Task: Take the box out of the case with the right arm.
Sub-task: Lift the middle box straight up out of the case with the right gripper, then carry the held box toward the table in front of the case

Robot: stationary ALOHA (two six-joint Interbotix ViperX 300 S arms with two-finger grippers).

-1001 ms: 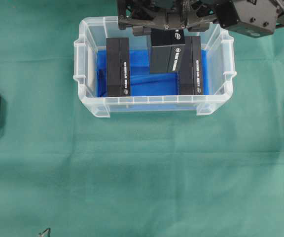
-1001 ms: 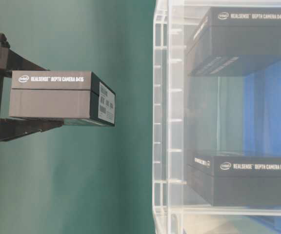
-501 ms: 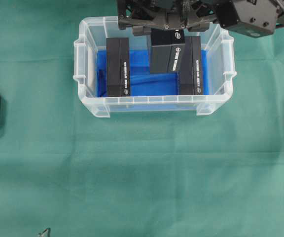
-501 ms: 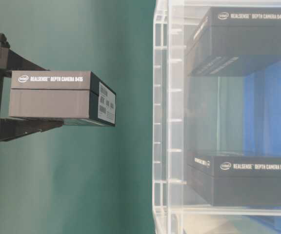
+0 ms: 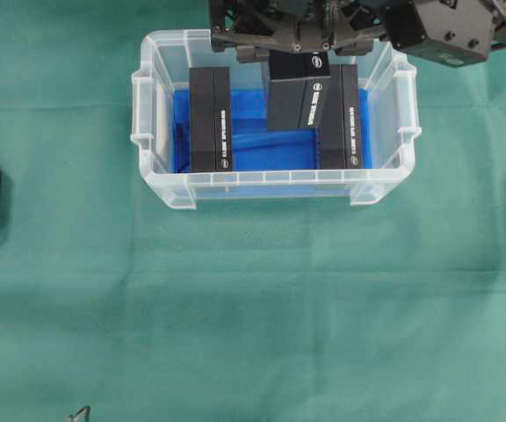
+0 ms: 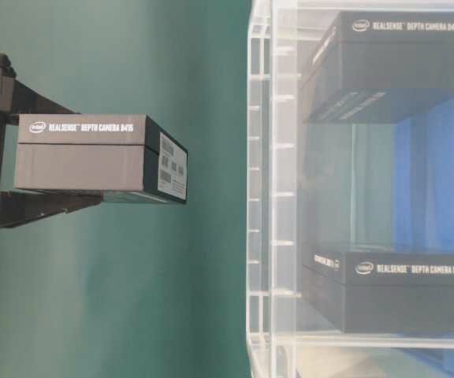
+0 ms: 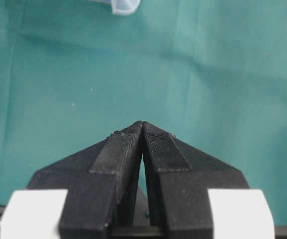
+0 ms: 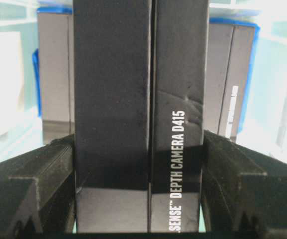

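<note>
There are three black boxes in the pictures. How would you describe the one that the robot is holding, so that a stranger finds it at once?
Start at the clear case with the blue bottom on the green cloth. Two black boxes lie inside it, one left and one right. The held box hangs above them, clamped in the right gripper; it alone is lifted clear of the case and reads D415.

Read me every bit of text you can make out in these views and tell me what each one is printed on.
"REALSENSE DEPTH CAMERA D415": held box, side face, beside a small oval logo that reads "intel".
"REALSENSE DEPTH CAMERA D435i": upper box in the case.
"REALSENSE DEPTH CAMERA D435i": lower box in the case.
"SENSE DEPTH CAMERA D415": held box, right wrist view, start cut off.
End sticker on held box: too small to read.
</note>
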